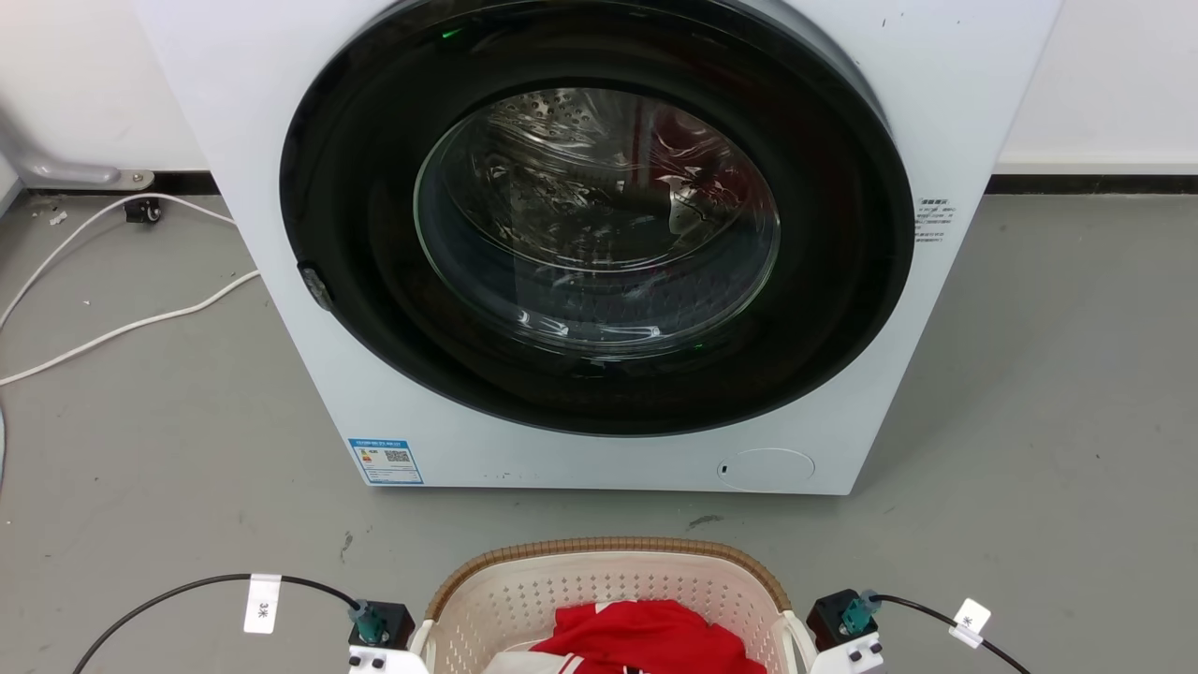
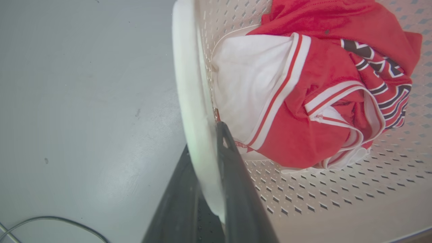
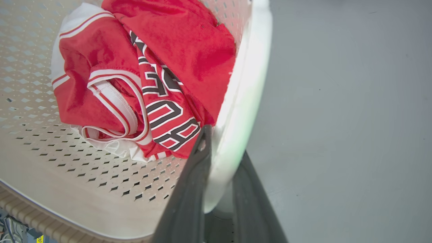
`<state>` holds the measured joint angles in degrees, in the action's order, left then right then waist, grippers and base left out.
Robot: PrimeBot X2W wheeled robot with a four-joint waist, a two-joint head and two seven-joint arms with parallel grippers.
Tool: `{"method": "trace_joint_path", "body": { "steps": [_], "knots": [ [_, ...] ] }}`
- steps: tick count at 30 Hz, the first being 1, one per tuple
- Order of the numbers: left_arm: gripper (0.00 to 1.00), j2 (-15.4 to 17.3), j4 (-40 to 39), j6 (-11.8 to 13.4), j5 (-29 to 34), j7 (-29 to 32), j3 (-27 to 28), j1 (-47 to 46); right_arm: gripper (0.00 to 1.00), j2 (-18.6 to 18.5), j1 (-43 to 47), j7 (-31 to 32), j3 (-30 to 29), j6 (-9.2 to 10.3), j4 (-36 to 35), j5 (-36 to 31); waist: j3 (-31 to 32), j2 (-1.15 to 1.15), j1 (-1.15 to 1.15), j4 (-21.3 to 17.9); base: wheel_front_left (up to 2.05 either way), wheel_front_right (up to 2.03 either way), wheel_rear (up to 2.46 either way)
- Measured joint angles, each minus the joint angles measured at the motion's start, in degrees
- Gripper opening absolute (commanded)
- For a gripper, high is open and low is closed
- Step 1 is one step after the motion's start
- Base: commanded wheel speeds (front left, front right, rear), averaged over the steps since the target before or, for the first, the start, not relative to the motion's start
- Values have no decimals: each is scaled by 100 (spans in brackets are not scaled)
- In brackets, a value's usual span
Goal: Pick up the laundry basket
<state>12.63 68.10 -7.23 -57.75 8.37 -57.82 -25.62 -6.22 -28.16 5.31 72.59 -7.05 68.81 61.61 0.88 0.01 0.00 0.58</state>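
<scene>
Cream laundry basket (image 1: 608, 562), nearer than the washing machine (image 1: 234, 140), left gripper (image 2: 204, 141) clamping its left handle (image 2: 189, 84), right gripper (image 3: 224, 143) its right handle (image 3: 249, 84).

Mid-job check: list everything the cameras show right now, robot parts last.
washing machine: one, white with a dark round door, straight ahead, door shut
laundry basket: one, cream with a brown rim, in front of the machine, between the grippers
sportswear: count unclear, red and white, bundled in the basket
cords: two, white, on the grey floor at left
left gripper: one, dark fingers, clamped on the basket's left side
right gripper: one, dark fingers, clamped on its right side
</scene>
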Motion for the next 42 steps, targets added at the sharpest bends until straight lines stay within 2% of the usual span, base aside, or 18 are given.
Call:
{"method": "trace_joint_path", "body": {
  "steps": [42],
  "knots": [
    [0, 10, 78, 0, -624, -156, -648, -65, 0, -21, 7, 26, 60, 0, -7, 80, 60, 0, 0, 7, 0, 0, 0]
  ]
}}
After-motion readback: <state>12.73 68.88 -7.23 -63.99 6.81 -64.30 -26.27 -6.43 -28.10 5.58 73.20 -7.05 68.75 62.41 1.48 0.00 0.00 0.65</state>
